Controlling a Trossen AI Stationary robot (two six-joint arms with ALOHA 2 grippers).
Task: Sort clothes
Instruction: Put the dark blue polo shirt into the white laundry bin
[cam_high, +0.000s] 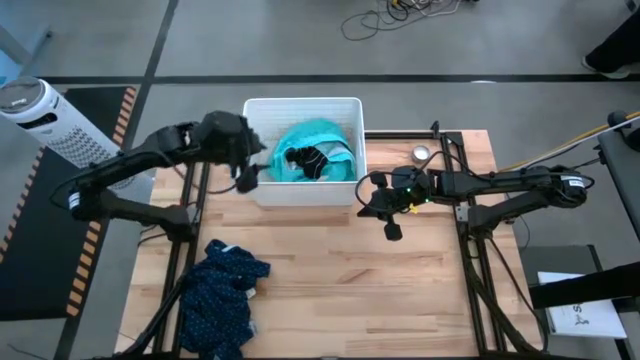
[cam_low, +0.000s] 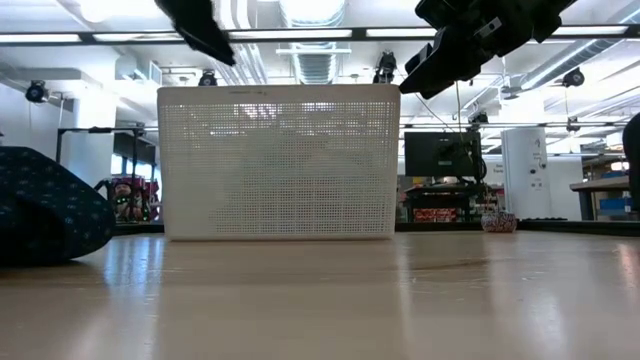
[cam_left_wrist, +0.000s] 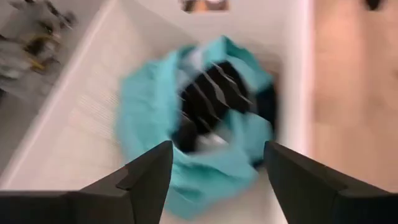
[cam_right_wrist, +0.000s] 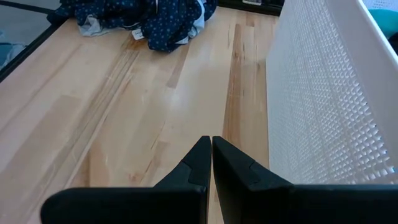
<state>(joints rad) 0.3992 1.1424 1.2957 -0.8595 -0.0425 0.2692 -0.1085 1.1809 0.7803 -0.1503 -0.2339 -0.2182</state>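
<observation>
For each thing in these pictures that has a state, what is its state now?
left gripper: open, empty, above the basket.
right gripper: shut, empty, above the table beside the basket.
teal garment: bunched inside the basket, a dark piece on top.
dark piece: lying on the teal garment.
navy patterned garment: crumpled on the table.
basket: upright on the table.

Lab: ceiling ducts, monitors
</observation>
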